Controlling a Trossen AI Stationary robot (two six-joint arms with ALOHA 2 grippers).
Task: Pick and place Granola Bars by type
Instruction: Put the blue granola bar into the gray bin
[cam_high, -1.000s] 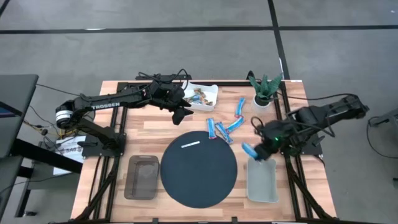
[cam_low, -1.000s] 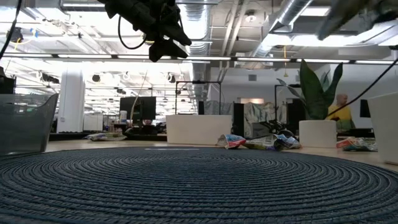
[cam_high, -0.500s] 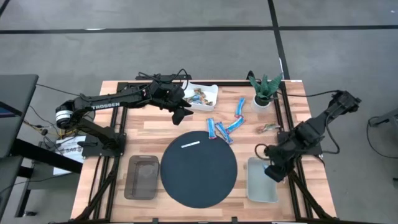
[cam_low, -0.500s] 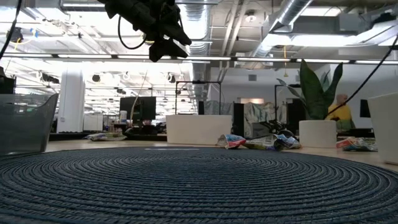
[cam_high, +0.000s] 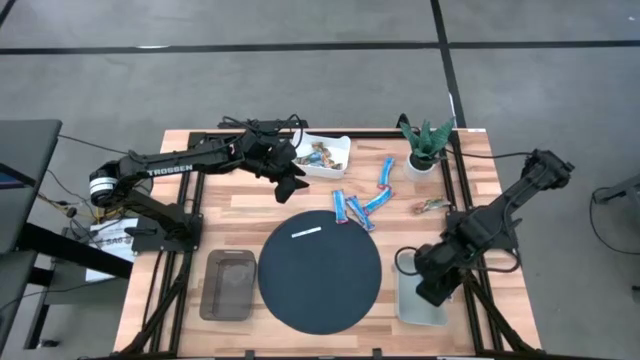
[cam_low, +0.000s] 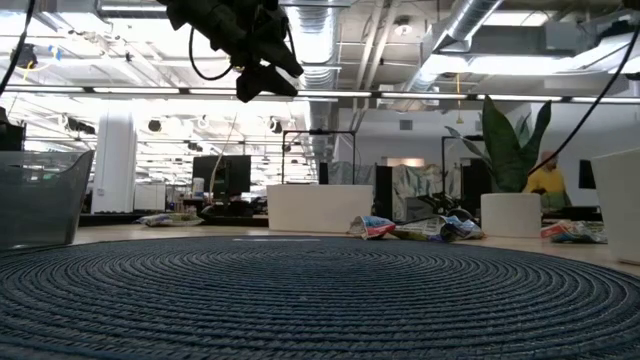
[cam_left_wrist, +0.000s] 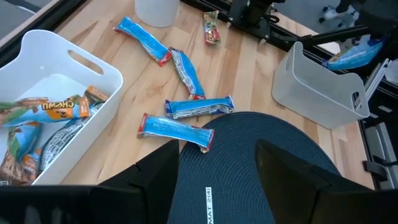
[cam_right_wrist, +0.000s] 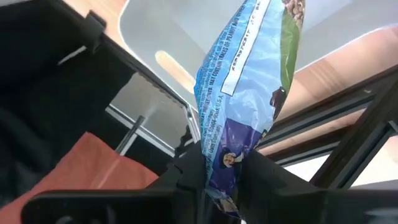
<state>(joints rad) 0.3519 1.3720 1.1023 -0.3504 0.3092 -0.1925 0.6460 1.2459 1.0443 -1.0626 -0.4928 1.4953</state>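
Several bright blue granola bars (cam_high: 358, 206) lie flat on the wood between the white bin (cam_high: 343, 146) and the round mat; in the left wrist view they show as blue bars (cam_left_wrist: 186, 109). A small tan bar (cam_high: 432, 206) lies farther right. The white bin (cam_left_wrist: 74, 68) holds assorted tan and brown bars. My right gripper (cam_high: 428, 288) is shut on one blue snack bag (cam_right_wrist: 249, 81) above the grey bin (cam_high: 402, 305) on the right. My left gripper (cam_high: 290, 180) hangs open in the air beside the white bin, touching nothing. My right gripper pinches the blue snack bag by one end (cam_right_wrist: 225, 149) between its two fingers (cam_right_wrist: 186, 171). The rest of the wrapper sticks out past the fingertips, lifted clear above the grey bin (cam_left_wrist: 317, 87). In the left wrist view the held snack bag (cam_left_wrist: 354, 55) hangs over that bin's far side.
A dark round woven mat (cam_high: 320, 285) with a short white strip (cam_high: 306, 232) fills the table's middle. A second grey bin (cam_high: 228, 285) sits to its left. A potted plant (cam_high: 425, 145) stands at the far right corner. Black frame rails run along both table sides.
My right gripper has carried the blue snack bag from beside the grey bin's far left corner toward the table's near edge and now hangs over the bin, still shut on it. The arm has swung and stretched out along the right side.
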